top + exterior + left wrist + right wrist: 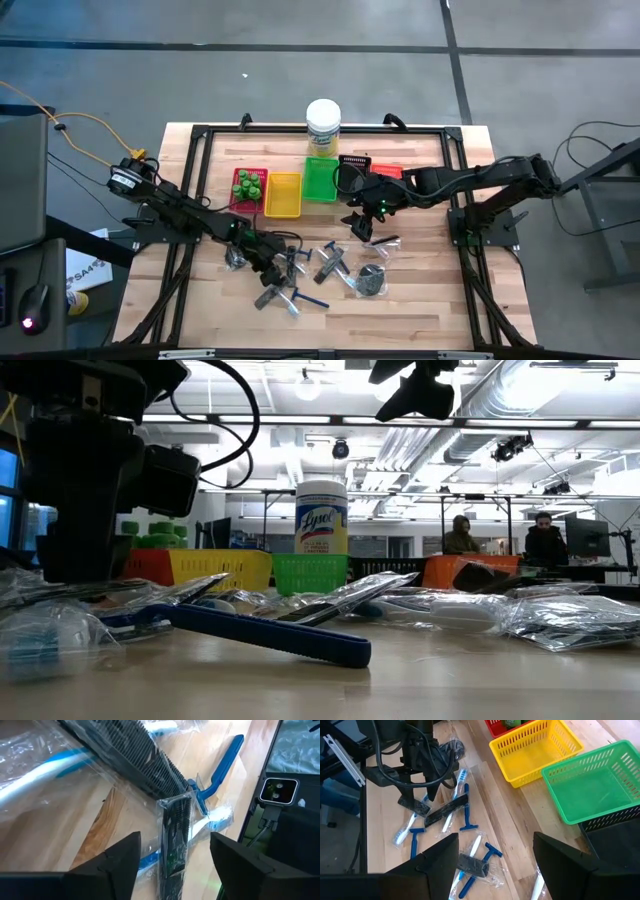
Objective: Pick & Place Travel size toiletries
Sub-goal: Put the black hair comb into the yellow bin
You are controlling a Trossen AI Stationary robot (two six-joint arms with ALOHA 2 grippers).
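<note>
The wooden table (420, 310) carries coloured baskets (283, 194), a jar (322, 127) and scattered wrapped toiletries (330, 262).

Both arms are built of dark, near-black links with rounded joint housings. The left arm (170, 215) carries a yellow tag and a white rectangular label near its base, with an orange cable trailing from it. The right arm (470, 180) shows a small green indicator light near its wrist, and black cables loop off its shoulder. Each ends in two flat, wedge-shaped matte black fingers (112, 865), plain and unmarked; those of the right arm (435, 862) look alike.
</note>
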